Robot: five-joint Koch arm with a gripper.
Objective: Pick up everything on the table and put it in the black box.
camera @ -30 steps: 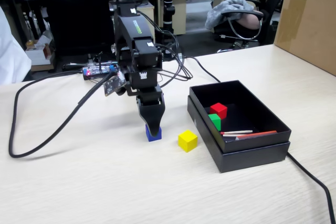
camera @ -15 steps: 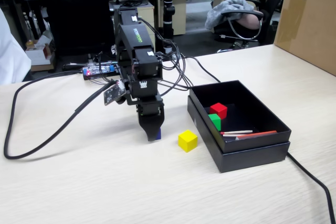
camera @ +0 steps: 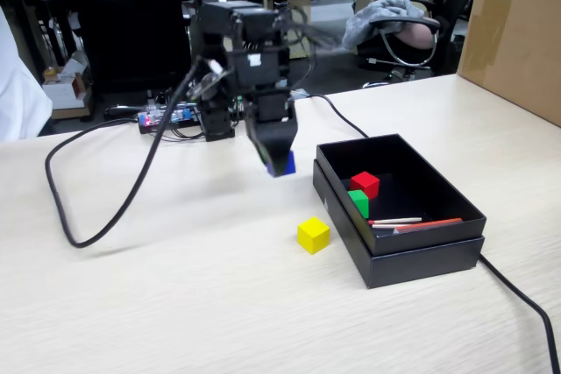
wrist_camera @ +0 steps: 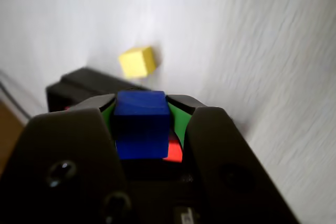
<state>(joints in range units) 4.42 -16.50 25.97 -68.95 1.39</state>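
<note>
Blue cube (wrist_camera: 140, 121), smooth-faced, between pincer (wrist_camera: 142, 109) jaws.

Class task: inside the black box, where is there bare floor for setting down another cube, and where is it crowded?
In the black box, the far right half is bare. The near left is crowded: red cube, green cube, two sticks.

Beige table (camera: 175, 304): yellow cube (camera: 313, 235), black box (camera: 412, 243) (cable (camera: 79, 208) too).

A front, raised fixed view and a close downward wrist view share the yellow cube (camera: 313, 235).
</note>
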